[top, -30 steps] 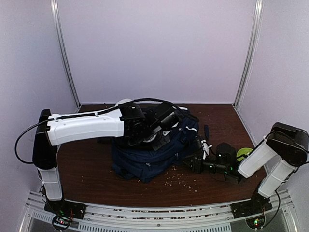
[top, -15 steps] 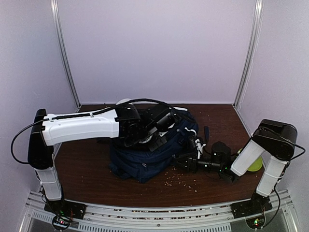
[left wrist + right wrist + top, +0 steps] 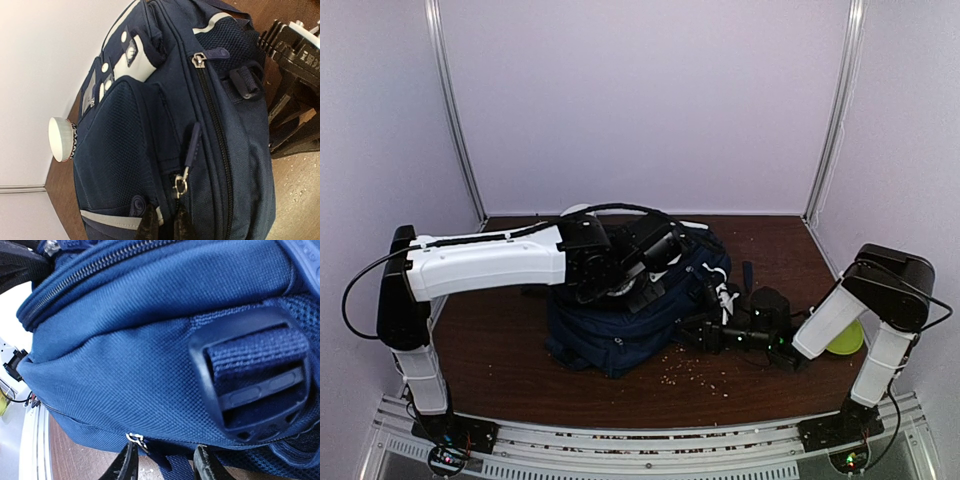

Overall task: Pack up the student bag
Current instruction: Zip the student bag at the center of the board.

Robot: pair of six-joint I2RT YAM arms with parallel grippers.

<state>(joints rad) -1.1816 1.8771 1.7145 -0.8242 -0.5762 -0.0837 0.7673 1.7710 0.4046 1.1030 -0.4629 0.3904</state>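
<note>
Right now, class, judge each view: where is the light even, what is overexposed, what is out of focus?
Top view: soft, even light, though the dark bag shows little detail. Left wrist view: wall washed out white, bag sharp, left gripper blurred at the bottom edge. Right wrist view: bag weave crisp, right gripper out of focus.

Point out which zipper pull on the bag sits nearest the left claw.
The lower zipper pull: the long navy tab on a metal ring just above the left claw. The upper zipper pull sits far off, higher on the student bag.
</note>
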